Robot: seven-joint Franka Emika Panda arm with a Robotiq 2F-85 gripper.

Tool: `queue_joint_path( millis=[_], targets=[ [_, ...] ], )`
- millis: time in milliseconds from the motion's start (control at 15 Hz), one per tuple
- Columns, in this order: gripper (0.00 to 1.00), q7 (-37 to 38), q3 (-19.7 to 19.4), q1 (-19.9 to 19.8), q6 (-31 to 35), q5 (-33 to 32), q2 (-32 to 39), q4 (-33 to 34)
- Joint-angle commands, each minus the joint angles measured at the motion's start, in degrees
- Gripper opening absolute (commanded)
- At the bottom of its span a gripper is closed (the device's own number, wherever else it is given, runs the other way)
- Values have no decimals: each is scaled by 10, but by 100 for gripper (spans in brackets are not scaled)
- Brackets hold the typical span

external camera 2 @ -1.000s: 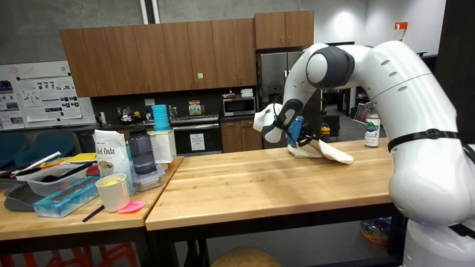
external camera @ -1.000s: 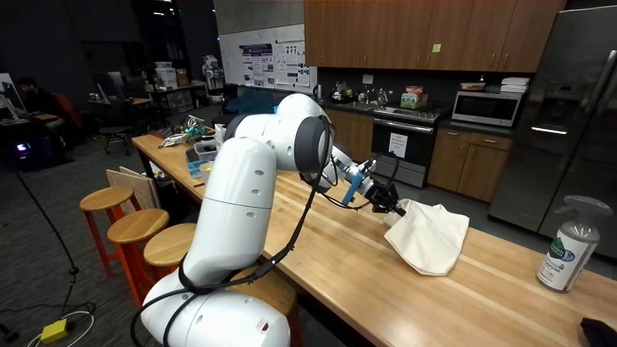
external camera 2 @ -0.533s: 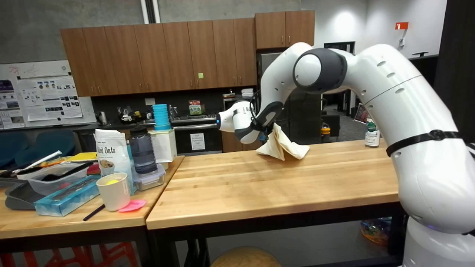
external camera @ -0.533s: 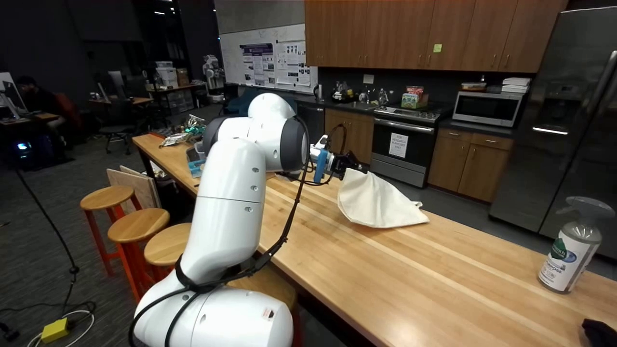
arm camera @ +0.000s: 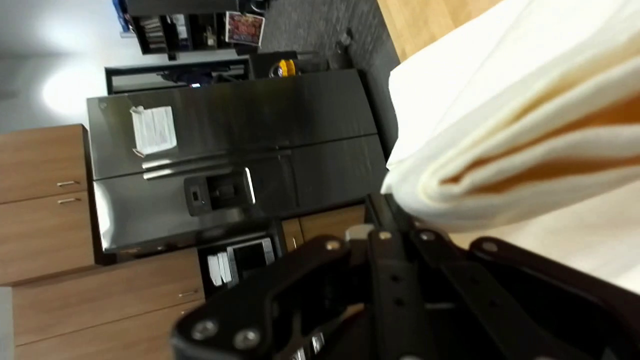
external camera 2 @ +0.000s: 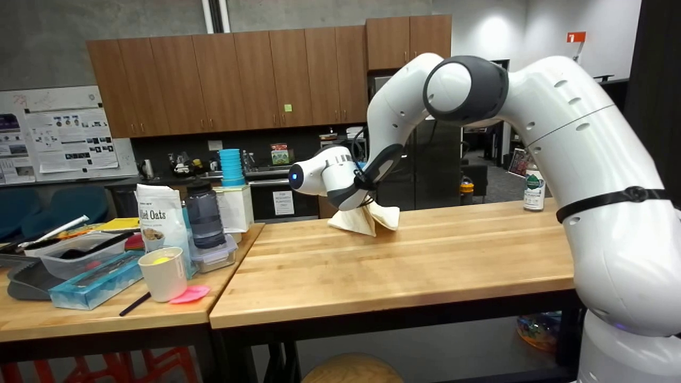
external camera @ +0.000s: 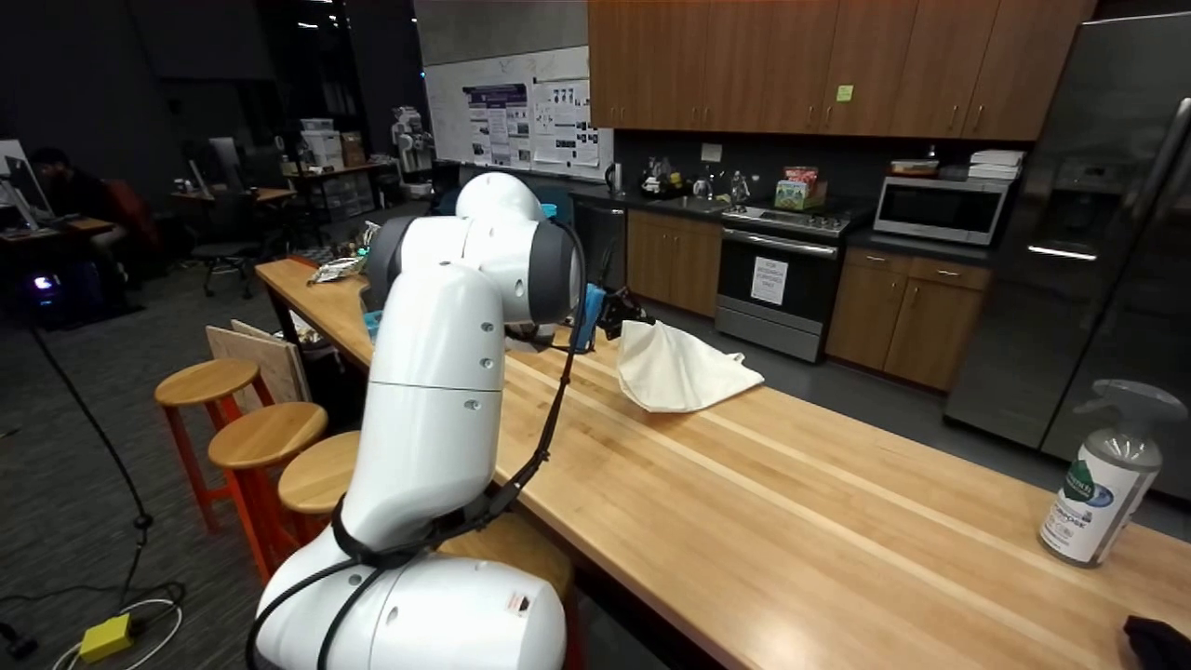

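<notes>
Over the worktop (external camera: 837,521), the arm (external camera: 437,419) is engaged in a step best judged as handling the cloth (external camera: 679,368) by one fold; any next move would call for a firm pinch and slack for its loose hem. The arm arches high, its wrist (external camera 2: 340,178) low toward the far edge, where the cloth rests partly on the worktop. The end effector (arm camera: 397,222), pressed together, pinches the raised fold.

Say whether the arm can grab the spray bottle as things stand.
Probably not: the claw is shut on the cream cloth, and the spray bottle stands well off along the wooden table. It likely must let go first.
</notes>
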Motion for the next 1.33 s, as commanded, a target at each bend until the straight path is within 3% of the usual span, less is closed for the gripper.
queue_joint_path(
  millis=[0, 400, 1000, 1133, 1267],
  targets=[
    [0, -16, 13, -37, 99, 0, -75, -75],
    [0, -93, -1, -107, 228, 92, -172, -202],
    [0, -186, -54, -167, 206, 181, -331, -367],
    [0, -179, -59, -169, 178, 176, -319, -360],
    [0, -201, -72, -179, 215, 253, -298, -348]
  ],
)
